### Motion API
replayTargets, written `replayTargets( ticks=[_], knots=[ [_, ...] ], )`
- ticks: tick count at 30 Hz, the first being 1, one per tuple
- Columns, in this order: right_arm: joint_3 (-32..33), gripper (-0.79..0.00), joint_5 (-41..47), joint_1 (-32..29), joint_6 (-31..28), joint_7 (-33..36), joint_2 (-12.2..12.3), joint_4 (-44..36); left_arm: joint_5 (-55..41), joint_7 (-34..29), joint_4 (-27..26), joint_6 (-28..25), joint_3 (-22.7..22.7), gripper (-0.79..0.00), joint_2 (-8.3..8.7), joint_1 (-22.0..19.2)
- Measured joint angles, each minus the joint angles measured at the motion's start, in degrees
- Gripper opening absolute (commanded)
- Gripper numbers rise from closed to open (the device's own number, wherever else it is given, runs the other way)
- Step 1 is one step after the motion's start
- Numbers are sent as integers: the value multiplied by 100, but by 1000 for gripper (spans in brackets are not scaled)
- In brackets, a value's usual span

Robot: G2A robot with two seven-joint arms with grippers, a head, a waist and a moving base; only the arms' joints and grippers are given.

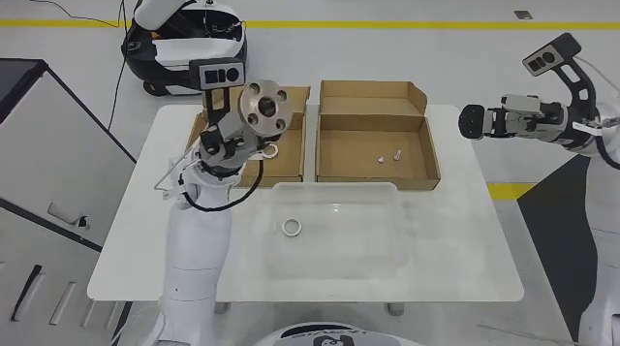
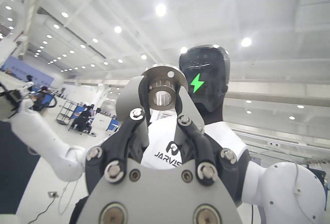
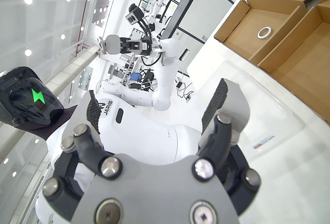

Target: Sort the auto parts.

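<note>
**Flanged part held high short of the left box**

My left gripper (image 2: 161,97) is pinching the flanged part (image 2: 165,78) by its hub, one finger on each side, with the arm raised well above the table. The part's bore points up toward the overhead camera, with the flange uppermost and the hub toward the wrist.

I take the clear tray (image 1: 334,187) as my marker. Seen from above, the part sits over the left box (image 1: 293,167), which stands just beyond the tray's far left corner. A ring (image 1: 268,151) lies in that box, close under the gripper. Two small pieces (image 1: 381,159) lie in the right box (image 1: 349,147), beyond the tray's far right half. Another ring (image 1: 291,227) rests inside the tray, toward its left side.

My right gripper (image 3: 157,96) is spread wide and holds nothing, well off to the tray's right, past the table edge.

By my reading, the left arm alone is placed for the next move. The left box lies below the part and farther out, so the gripper must also move outward and turn over to reach it. I would watch the ring in that box.
</note>
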Motion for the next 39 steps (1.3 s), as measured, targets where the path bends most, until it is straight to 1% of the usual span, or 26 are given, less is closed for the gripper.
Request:
replayTargets(
  ticks=[3, 7, 12, 15, 19, 24, 29, 39],
  knots=[
    [0, 0, 0, 0, 0, 0, 0, 0, 355, -20, 66, 103, -138, -785, 65, 28],
    [0, 0, 0, 0, 0, 0, 0, 0, 1103, -123, 143, 239, -378, -785, 179, 66],
    [0, 0, 0, 0, 0, 0, 0, 0, 2094, -439, 138, 53, -634, -785, 319, -17],
    [0, 0, 0, 0, 0, 0, 0, 0, 2337, -508, 176, -44, -746, -785, 400, -125],
    [0, 0, 0, 0, 0, 0, 0, 0, 3272, -521, 250, -54, -890, -785, 508, -325],
    [0, 0, 0, 0, 0, 0, 0, 0, 4275, -413, 406, 122, -1019, -785, 639, -602],
    [0, 0, 0, 0, 0, 0, 0, 0, 4726, -171, 619, 394, -1061, -785, 739, -740],
    [0, 0, 0, 0, 0, 0, 0, 0, 4692, -97, 613, 411, -1035, -785, 748, -730]
  ],
)
